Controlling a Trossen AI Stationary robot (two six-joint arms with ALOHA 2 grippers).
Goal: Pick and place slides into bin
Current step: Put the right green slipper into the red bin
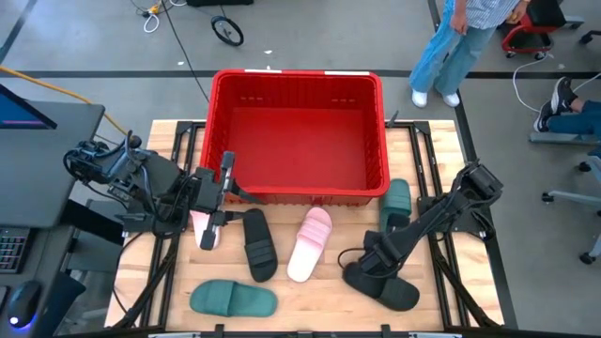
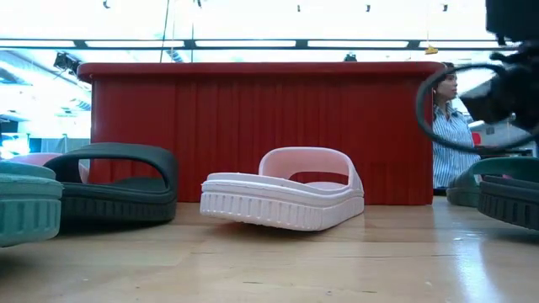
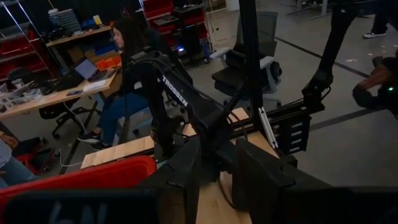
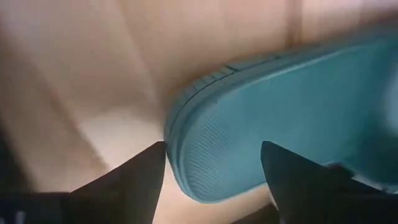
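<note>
At lower right of the bench (image 1: pixel 310 299), the right pincer (image 4: pixel 211 163) straddles a green slide (image 4: pixel 292 118), open; it should close squarely before lifting toward the bin (image 1: pixel 299 83).

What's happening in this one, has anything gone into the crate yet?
Nothing yet: the red bin is empty and all six slides lie on the table in front of it. The right gripper is open, its fingers straddling the end of a dark green slide by the bin's right corner. The left gripper is open and empty near the bin's front wall, above a pale pink slide.
</note>
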